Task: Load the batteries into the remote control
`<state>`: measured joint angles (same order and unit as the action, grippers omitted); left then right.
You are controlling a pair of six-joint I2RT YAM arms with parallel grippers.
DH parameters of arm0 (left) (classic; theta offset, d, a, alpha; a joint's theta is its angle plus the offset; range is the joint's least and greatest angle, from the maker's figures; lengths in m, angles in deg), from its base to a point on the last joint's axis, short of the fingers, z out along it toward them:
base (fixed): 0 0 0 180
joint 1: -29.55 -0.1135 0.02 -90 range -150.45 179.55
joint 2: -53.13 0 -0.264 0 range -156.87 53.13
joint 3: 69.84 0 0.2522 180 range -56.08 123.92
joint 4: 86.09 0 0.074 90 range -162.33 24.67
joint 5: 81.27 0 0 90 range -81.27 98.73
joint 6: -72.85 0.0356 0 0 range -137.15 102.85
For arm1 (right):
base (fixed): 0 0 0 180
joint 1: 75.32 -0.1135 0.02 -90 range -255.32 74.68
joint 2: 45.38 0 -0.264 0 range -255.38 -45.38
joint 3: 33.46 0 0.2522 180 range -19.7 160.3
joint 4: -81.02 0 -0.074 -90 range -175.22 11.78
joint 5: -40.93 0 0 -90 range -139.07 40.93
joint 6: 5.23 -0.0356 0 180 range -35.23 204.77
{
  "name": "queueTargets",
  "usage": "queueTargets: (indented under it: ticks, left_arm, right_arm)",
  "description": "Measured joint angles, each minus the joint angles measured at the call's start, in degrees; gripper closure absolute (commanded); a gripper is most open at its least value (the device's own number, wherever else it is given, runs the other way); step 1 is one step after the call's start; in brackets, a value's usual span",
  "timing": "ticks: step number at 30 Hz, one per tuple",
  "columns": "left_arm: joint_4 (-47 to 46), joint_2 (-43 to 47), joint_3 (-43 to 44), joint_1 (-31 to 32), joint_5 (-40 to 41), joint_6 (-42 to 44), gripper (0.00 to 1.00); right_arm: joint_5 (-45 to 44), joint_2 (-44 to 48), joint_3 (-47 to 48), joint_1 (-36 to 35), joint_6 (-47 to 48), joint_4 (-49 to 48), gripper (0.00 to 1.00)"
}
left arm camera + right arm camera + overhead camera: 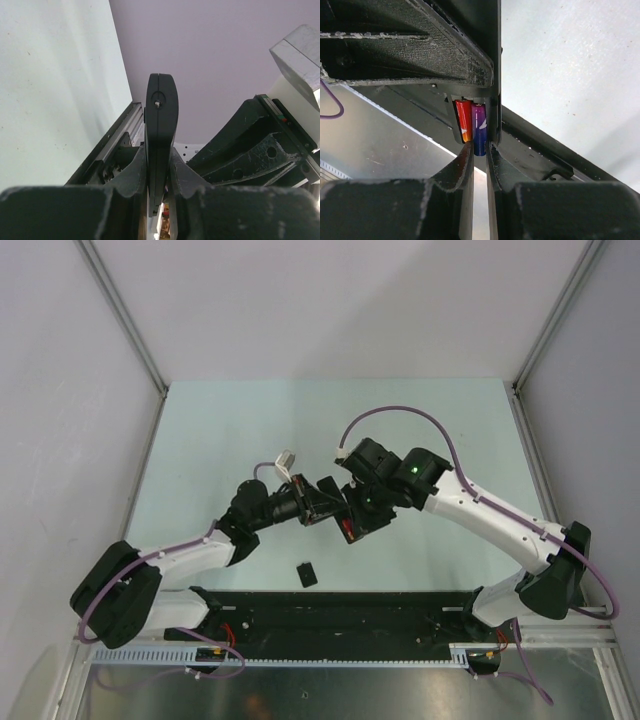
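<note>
The remote control [161,125] is held off the table [220,440], edge-on, with the left gripper [159,172] clamped on its broad faces. Both batteries sit side by side in its open bay. The red-orange battery [464,121] looks seated, while the purple battery [479,129] pokes out slightly toward 6 o'clock, so loading seems nearly done. The right gripper [479,160], jaws almost together, appears to pinch that protruding end. The small black cover [307,573] lies at 7 o'clock from the grippers, unfitted.

Black remote control [161,120], red-orange battery [464,122], blue-purple battery [479,129], pale green table [220,440], small black cover [307,573]
</note>
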<state>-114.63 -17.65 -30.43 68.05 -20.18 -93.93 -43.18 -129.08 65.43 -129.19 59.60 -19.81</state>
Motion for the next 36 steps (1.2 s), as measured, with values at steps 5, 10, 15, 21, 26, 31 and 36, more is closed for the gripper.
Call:
queueTargets:
  ticks: [5,10,15,21,26,31,36]
  left_arm:
    - [0.0,-1.5,1.1,0.0,-0.2,-1.4,1.00]
    - [-0.8,-2.5,1.5,0.0,-0.2,-2.4,1.00]
    - [-1.3,-3.0,1.5,0.1,-0.2,-2.8,1.00]
    - [-1.9,-3.2,1.5,0.1,-0.5,-2.9,1.00]
    - [-2.2,-3.2,1.5,0.1,-1.0,-3.2,1.00]
    - [-2.6,-3.2,1.5,0.1,-1.3,-3.4,1.00]
    - [-3.3,-3.3,1.5,0.1,-1.6,-4.2,1.00]
  right_arm:
    - [-1.2,-0.3,1.2,0.2,0.2,1.4,0.89]
    - [-1.7,-0.3,1.4,0.6,0.3,1.9,0.86]
    - [-1.8,-0.3,1.5,0.8,0.3,2.0,0.81]
    - [-2.1,-0.3,1.6,0.9,0.3,2.1,0.71]
    - [-2.2,-0.3,1.7,1.2,0.3,2.1,0.68]
    - [-2.8,-0.3,2.0,1.2,0.3,2.4,0.60]
    - [-4.1,-0.3,3.1,1.2,0.3,3.3,0.54]
